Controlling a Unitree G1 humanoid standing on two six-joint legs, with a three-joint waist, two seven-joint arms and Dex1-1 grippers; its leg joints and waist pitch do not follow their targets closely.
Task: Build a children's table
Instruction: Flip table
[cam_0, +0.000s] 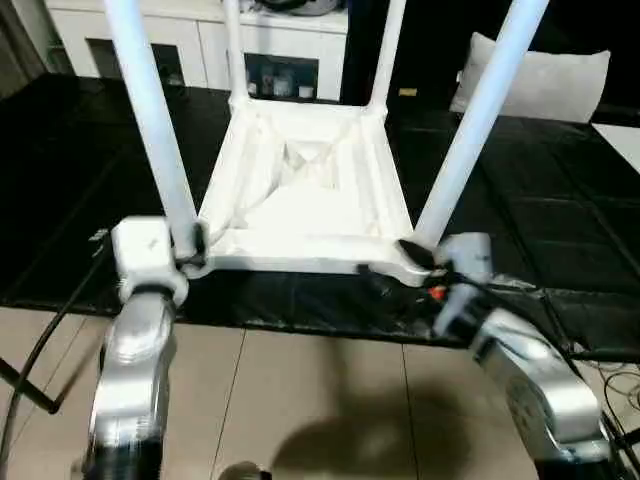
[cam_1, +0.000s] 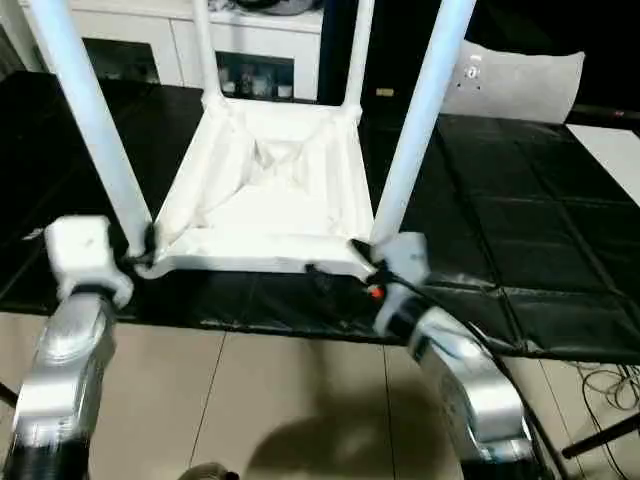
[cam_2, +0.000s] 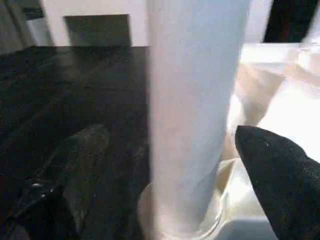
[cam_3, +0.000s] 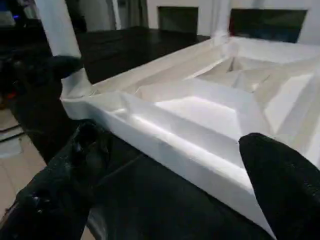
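Silver and shiny, my two forearms fill the low part of what my head sees, over a pale tiled floor (cam_0: 330, 400). Past them lies a black mat (cam_0: 560, 200), and on it the children's table (cam_0: 310, 190) rests upside down, all white. Its square top (cam_0: 300, 235) is flat on the mat with the ribbed underside facing up, and its four legs stick up from the round sockets at the corners.

My left gripper (cam_0: 195, 245) is at the near left corner. Its two black fingers (cam_2: 280, 180) stand wide apart, one on each side of the foot of the near left leg (cam_0: 150, 110), right where the leg goes into its socket. I cannot tell if the fingers touch the leg. They are not squeezing it.

My right gripper (cam_0: 420, 258) is at the near right corner, just by the foot of the near right leg (cam_0: 480, 110). Its fingers (cam_3: 285, 185) are also spread wide. From my right wrist I see the near rim of the top between them. They hold nothing.

The two far legs (cam_0: 385, 55) rise at the far corners. Behind the mat stands a white cabinet (cam_0: 200, 40), and a white pillow (cam_0: 550, 80) lies far off to the right.
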